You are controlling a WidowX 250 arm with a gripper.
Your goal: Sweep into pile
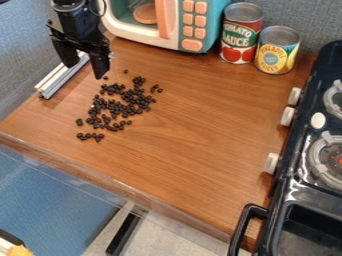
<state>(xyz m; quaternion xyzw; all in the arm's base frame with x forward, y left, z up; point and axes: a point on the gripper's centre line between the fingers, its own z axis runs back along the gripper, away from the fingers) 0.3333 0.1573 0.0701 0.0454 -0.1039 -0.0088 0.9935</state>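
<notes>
I have the wooden counter (200, 125) across the middle of my view, with the toy stove (294, 187) along its right side and the toy microwave (212, 22) at the far edge, left of centre. My black gripper (85, 71) hangs at the far left, beyond the scatter; its jaws stand apart with a gap between them, and I see nothing pinched there. The red-labelled can (240, 35) and the shorter yellow-labelled can (276, 52) stand side by side at the far right, well away from the work. Just behind the gripper, a silvery rail (63, 77) lies slantwise by the counter's left edge. Smallest are the dark beans (120, 107), which are the job: they lie on the left part of the counter, to the near side of the gripper. I judge it partly done at best. Many sit close together in a loose, ragged patch with wood showing through, but a small cluster lies off at the near left, and a few strays lie at the far end and on the right. What's left is to bring those outliers in and tighten the middle into one pile.
</notes>
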